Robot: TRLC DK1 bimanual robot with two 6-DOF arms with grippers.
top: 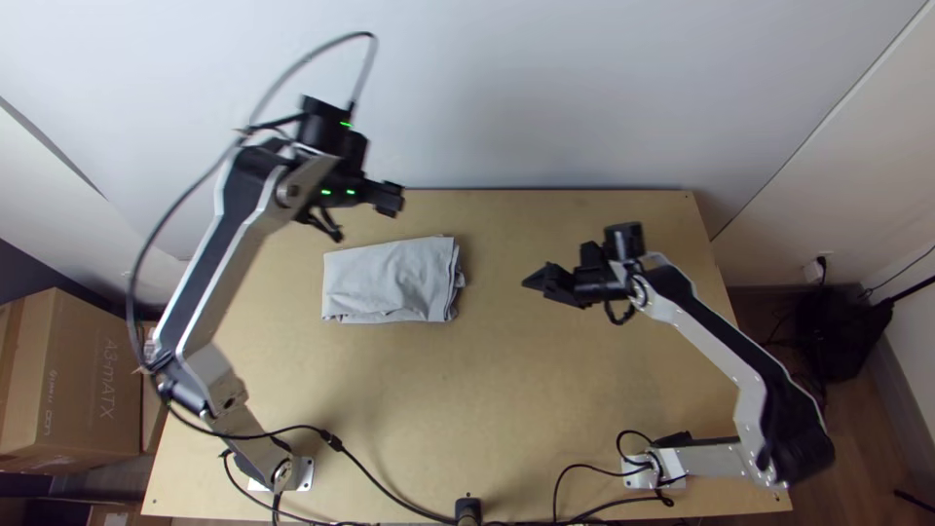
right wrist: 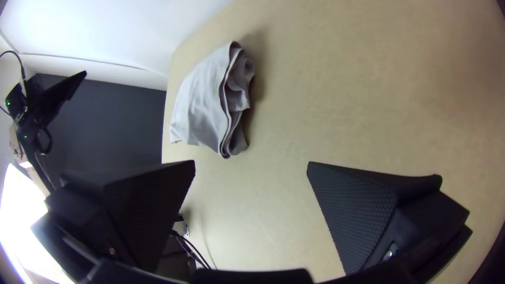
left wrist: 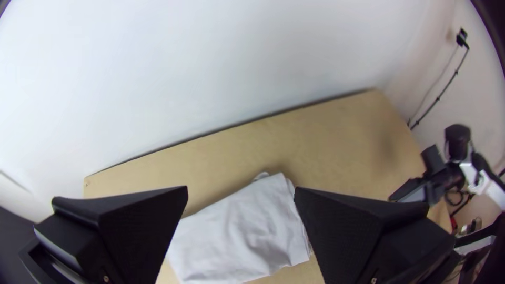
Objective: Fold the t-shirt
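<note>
Wooden table (top: 438, 419): folded t-shirt (top: 390, 281). Left claw (top: 362, 214), right claw (top: 538, 281) released, fingers apart. Cardboard box (top: 90, 375) nearby.

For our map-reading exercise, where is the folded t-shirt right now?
In the top view, the t-shirt lies left of centre on the table, beside the left end effector, toward the wall.

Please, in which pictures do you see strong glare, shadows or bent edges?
Right wrist view: white glare at lower left, a soft shadow beside the folded t-shirt, and the table's edge looks bent; left wrist view: dark corners at the right side; top view: small green lights glowing on the left arm.
</note>
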